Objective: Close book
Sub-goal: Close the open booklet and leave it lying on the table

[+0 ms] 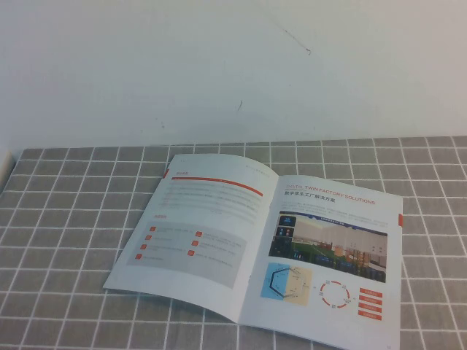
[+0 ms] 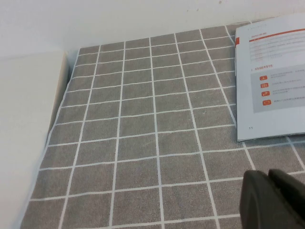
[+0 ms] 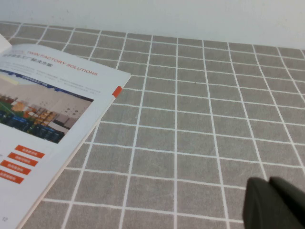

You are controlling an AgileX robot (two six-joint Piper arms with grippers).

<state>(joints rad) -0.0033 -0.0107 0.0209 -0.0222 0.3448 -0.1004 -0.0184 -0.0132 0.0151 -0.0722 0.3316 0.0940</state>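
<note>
A thin book [image 1: 259, 244] lies open and flat in the middle of the grey checked tablecloth, white pages with red headings and a colour picture on its right page. Neither arm shows in the high view. In the left wrist view my left gripper [image 2: 269, 179] hangs over bare cloth to the left of the book's left page [image 2: 274, 81], its black fingers pressed together with nothing between them. In the right wrist view my right gripper [image 3: 267, 183] is likewise shut and empty, over the cloth to the right of the book's right page [image 3: 45, 129].
The checked tablecloth [image 1: 66, 219] covers the whole table up to a white wall [image 1: 219, 65] at the back. A pale cream edge [image 2: 24, 129] runs along the cloth's left side.
</note>
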